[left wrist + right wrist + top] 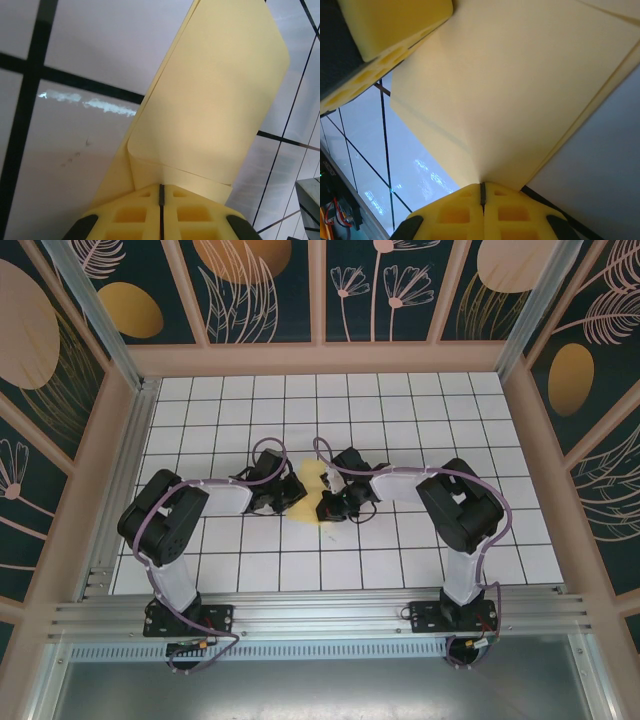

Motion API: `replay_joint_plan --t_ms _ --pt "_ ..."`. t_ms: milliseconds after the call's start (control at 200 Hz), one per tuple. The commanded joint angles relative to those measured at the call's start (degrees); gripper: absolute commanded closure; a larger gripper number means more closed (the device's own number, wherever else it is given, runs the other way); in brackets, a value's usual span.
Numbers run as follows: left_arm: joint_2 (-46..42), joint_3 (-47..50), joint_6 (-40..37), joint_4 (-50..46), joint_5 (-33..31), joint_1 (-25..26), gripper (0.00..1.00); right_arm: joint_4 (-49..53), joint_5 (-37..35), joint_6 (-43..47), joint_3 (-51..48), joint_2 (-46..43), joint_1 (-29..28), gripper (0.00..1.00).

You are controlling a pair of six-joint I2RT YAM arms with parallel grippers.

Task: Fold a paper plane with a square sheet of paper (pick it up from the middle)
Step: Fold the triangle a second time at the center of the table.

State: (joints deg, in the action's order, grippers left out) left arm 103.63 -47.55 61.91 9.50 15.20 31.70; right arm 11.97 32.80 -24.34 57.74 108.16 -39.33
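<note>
The pale-yellow sheet of paper (pixel 311 480), folded over into layers, is held just above the white tiled floor between my two arms. In the left wrist view the paper (pixel 210 100) fans out from my left gripper (pixel 161 187), whose yellow fingers are pressed together on its folded edge; a curled fold lies just ahead of the tips. My right gripper (pixel 482 186) is shut on another edge of the paper (pixel 510 90), which puckers to a point at the fingertips. From above, the left gripper (pixel 283 492) and right gripper (pixel 331 505) nearly meet at the paper.
The white tiled floor (pixel 400 410) with black grid lines spreads all around the arms. Pink-framed patterned walls (pixel 320 355) enclose it at the back and sides. An aluminium rail (pixel 320 615) carries both arm bases along the near edge.
</note>
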Motion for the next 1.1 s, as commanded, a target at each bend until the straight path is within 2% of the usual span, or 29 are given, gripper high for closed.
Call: replay_joint_plan --t_ms 0,245,385,495,615,696,771,831,891,986,1096 --pt "2.63 -0.68 -3.88 -3.99 -8.07 -4.57 0.92 9.30 -9.50 1.29 -3.66 4.06 0.22 0.98" --pt "2.61 -3.26 -8.32 -7.16 -8.37 -8.77 0.92 9.83 -10.38 1.40 -3.65 4.21 0.48 0.98" --pt "2.26 -4.97 -8.89 -7.61 -8.00 -9.47 0.91 9.98 -10.48 1.44 -3.21 3.92 0.53 0.98" --pt "-0.66 -4.11 -8.62 -6.14 -5.86 -9.44 0.89 9.57 -9.20 1.58 -1.85 2.50 0.58 0.98" --pt "-7.10 1.09 -6.67 -2.53 -3.64 -9.29 0.85 7.65 -6.30 1.48 1.45 -1.09 0.67 0.96" --pt "-11.35 5.19 -4.97 -0.44 -2.91 -9.11 0.84 6.24 -5.46 0.84 4.71 -4.11 0.88 0.90" --pt "-15.02 8.92 -3.36 0.81 -2.72 -8.86 0.82 5.29 -6.61 0.51 7.44 -6.52 1.10 0.76" --pt "-18.07 11.57 -2.14 1.44 -2.94 -8.68 0.79 5.14 -9.42 0.98 8.73 -7.94 1.10 0.64" --pt "-20.88 14.04 -1.09 2.24 -3.06 -8.29 0.76 5.26 -12.97 2.10 9.30 -8.33 1.09 0.55" --pt "-24.20 16.85 0.45 2.67 -3.23 -7.58 0.73 7.77 -17.87 4.01 11.81 -5.63 0.97 0.54" --pt "-26.56 19.07 1.75 2.75 -3.71 -6.76 0.68 8.86 -18.24 4.63 13.82 -2.47 0.73 0.57"
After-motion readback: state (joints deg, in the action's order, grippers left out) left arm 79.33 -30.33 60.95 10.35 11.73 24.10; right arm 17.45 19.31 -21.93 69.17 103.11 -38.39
